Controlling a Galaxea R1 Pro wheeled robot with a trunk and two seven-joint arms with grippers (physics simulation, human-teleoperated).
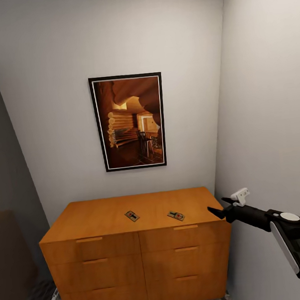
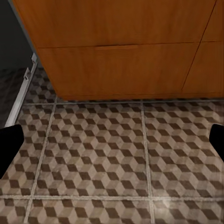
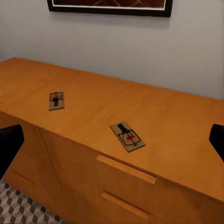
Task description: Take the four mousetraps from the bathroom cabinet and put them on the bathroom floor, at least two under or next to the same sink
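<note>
two traps on the cabinet top, right arm lined up for a reach

far left, a dark panel (image 1: 6, 182) stands against the wall. the left gripper (image 2: 112, 140) hangs low, aimed at the bathroom floor (image 2: 102, 158) just in front of the cabinet's drawer fronts; its two dark fingertips sit at opposite edges of the wrist view, so it is spread wide with nothing between them, likely parked out of the way.

centre, the cabinet (image 1: 109, 255) stands against the back wall under a framed picture (image 1: 129, 122). two mousetraps lie flat on its top, apart from each other: the left mousetrap (image 1: 132, 215) mid-top, the right mousetrap (image 1: 176, 216) nearer the front edge and right end. the other two are not seen here.

right, the right gripper (image 1: 220, 207) is raised level with the cabinet top just off its right end, pointing across toward the traps. fingertips at both edges of its wrist view, so wide apart and empty. judgement: it is set for the nearer right mousetrap, a thin flat board, so a low, careful pinch is needed.
</note>
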